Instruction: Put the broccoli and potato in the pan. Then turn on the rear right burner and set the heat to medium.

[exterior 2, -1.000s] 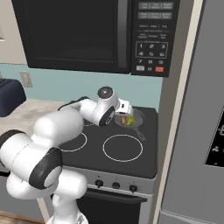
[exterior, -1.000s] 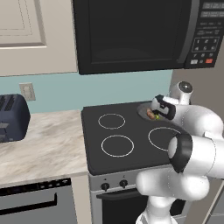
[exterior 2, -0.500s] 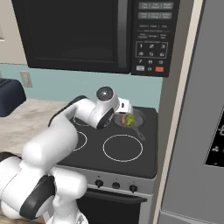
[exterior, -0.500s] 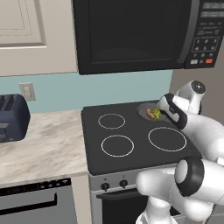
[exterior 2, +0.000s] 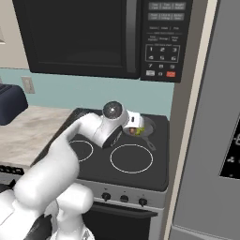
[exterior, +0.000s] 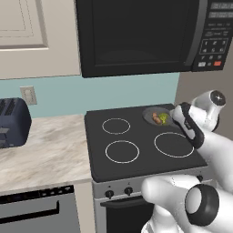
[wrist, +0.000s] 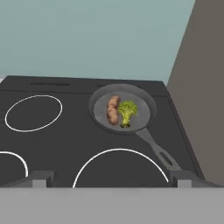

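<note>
The pan (exterior 2: 146, 127) on the rear right burner holds broccoli (exterior 2: 139, 131) and potato (exterior 2: 133, 131).

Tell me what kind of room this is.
A rendered home kitchen: a black stovetop with burner rings, a microwave mounted above it, and a toaster on the marble-look counter.

Black glass stovetop (wrist: 78, 144) w/ four white burner rings. Round shallow dark grey frying pan (wrist: 144, 111) sits on rear right burner, approx. 1 o'clock on the stove, long thin handle toward 5 o'clock. Beside stove at 9 o'clock, pale marbled counter (exterior: 45, 154) carries a dark navy toaster (exterior: 12, 123).
</note>
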Controlling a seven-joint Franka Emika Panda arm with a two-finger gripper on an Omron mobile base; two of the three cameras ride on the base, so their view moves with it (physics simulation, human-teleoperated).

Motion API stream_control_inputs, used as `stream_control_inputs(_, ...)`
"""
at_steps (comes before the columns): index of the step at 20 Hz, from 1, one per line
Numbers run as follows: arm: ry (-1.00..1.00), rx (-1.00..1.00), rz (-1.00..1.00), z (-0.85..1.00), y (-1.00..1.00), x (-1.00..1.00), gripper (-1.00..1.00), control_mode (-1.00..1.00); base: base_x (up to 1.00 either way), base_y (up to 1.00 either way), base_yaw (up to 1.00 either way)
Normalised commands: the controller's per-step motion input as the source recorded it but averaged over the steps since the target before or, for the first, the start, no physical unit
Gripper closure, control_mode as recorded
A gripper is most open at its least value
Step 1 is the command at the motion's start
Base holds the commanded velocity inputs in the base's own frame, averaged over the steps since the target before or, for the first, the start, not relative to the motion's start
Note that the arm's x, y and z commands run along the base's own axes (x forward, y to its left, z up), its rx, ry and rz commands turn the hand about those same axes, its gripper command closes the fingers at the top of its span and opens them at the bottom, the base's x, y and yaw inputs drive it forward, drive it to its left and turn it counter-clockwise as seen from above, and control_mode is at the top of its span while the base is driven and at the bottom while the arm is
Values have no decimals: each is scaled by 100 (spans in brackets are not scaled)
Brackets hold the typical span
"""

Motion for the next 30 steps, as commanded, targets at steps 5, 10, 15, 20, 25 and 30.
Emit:
stream_control_inputs(5,-13,3,0,-5,-17,-50,-100,-100,0,0,0)
stream_control_inputs(10,-19,4,0,-2,-19,-66,-100,-100,0,0,0)
stream_control_inputs(15,-20,3,0,0,-11,-65,-100,-100,0,0,0)
stream_control_inputs(20,-15,0,0,0,-4,-62,-100,-100,0,0,0)
stream_control_inputs(25,-9,0,0,0,-1,-40,-100,-100,0,0,0)
stream_control_inputs(30,-7,0,0,0,0,-25,-100,-100,0,0,0)
